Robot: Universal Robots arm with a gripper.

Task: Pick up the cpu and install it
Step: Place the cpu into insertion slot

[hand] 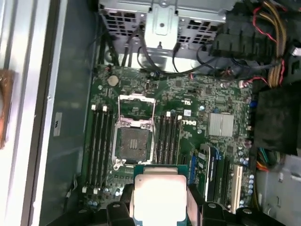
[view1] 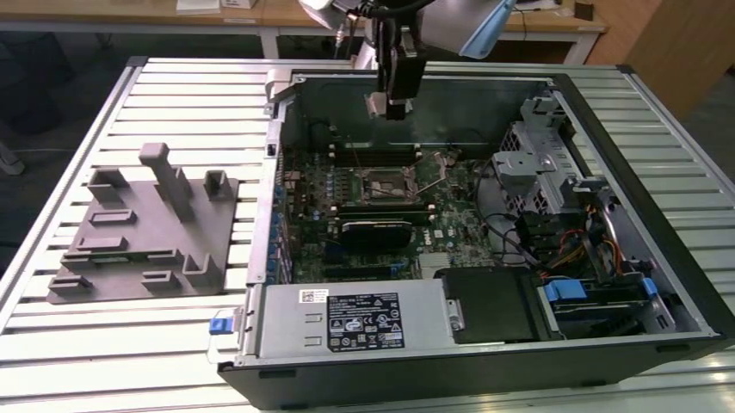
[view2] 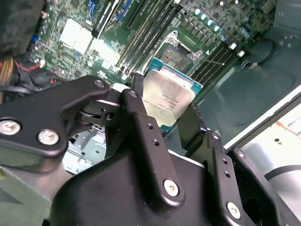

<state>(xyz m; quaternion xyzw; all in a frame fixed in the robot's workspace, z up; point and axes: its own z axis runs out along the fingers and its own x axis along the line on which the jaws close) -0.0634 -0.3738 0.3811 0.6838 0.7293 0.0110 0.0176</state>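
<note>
The cpu [view2: 167, 101] is a small square chip with a pale silver top and a thin green rim, held between my black fingers [view2: 141, 127]. The cpu [hand: 159, 195] also shows in the first wrist view, hanging over the motherboard. My gripper [view1: 388, 106] is shut on the chip and hovers high above the open computer case, over the back part of the board. Below it the cpu socket [view1: 388, 183] lies uncovered with its metal load frame [hand: 136, 110] swung up. The socket [hand: 135, 140] looks bare inside.
The open tower case [view1: 643, 112] lies on its side on a slatted metal table [view1: 172, 95]. A grey plastic fixture [view1: 150, 228] with upright posts stands at the exterior view's left. Memory slots [hand: 167, 136] flank the socket. A drive cage [view1: 552, 163], cables and a power supply [view1: 344, 318] crowd the case.
</note>
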